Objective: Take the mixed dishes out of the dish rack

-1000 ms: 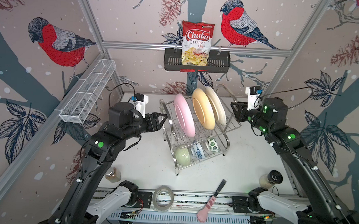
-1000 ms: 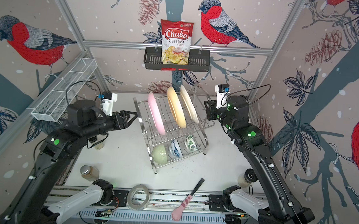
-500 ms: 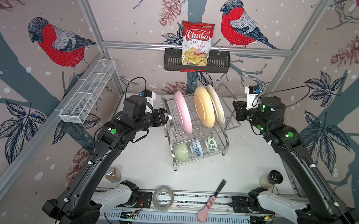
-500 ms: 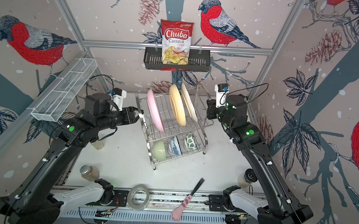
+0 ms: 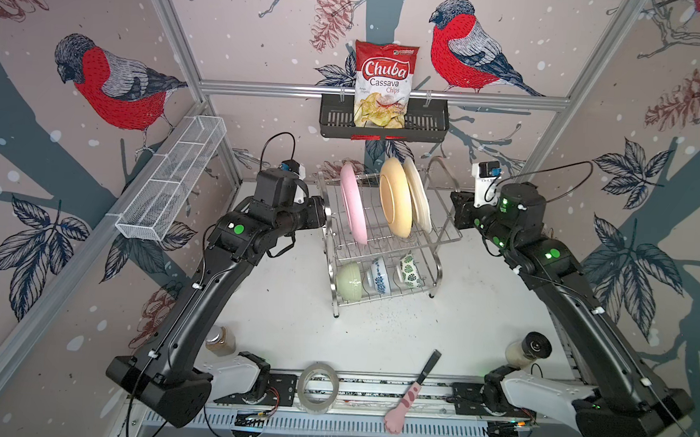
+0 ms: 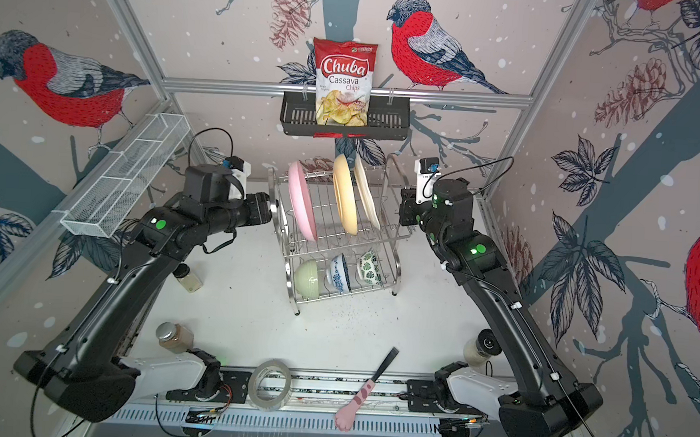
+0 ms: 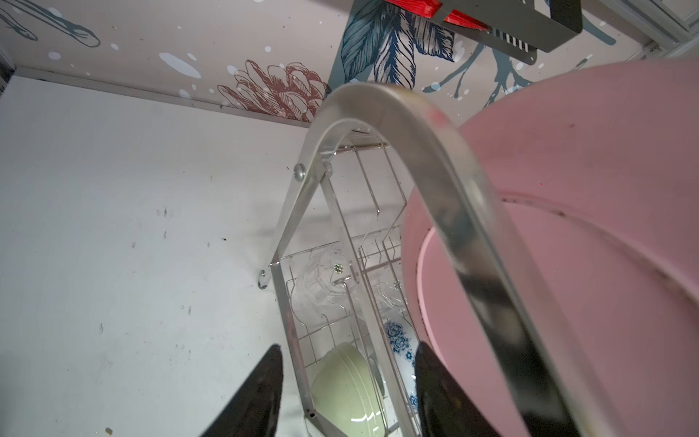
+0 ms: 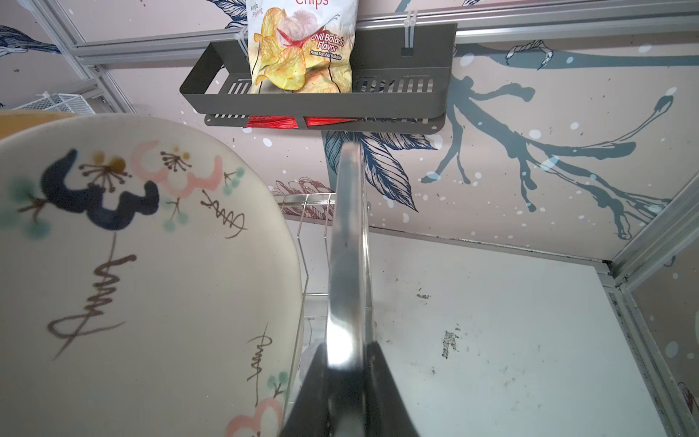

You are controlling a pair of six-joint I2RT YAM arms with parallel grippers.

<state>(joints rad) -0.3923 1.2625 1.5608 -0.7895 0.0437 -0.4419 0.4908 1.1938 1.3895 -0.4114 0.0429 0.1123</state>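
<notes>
**You:** How much of the unloading is done?

**Spotter:** None of it, by the look of things. Your dish rack (image 5: 372, 216) stands at the back of the tabletop (image 5: 293, 307) with every piece in it. On the upper shelf the pink plate (image 5: 353, 205), the tan plate (image 5: 395, 203) and the cream plate (image 5: 420, 199) stand on edge. Below them sit the green bowl (image 5: 348, 282), the blue-patterned bowl (image 5: 379, 274) and the leaf-print bowl (image 5: 409, 271). The left wrist view shows clear glasses (image 7: 325, 276) in the rack, but I can't count them for sure.

**You:** And my hands?

**Spotter:** Your right hand (image 8: 346, 359) is clamped on the rack's right handle (image 8: 348, 246), just beside the cream plate. Your left hand (image 7: 348, 346) is at the left handle (image 7: 416, 132) by the pink plate. Its fingers stand apart and grip nothing.

**You:** So what's left?

**Spotter:** Everything: three plates, three bowls and the glasses. I'd guess you're steadying or shifting the rack before you lift out the first dish. No dish lies on the tabletop yet.
</notes>
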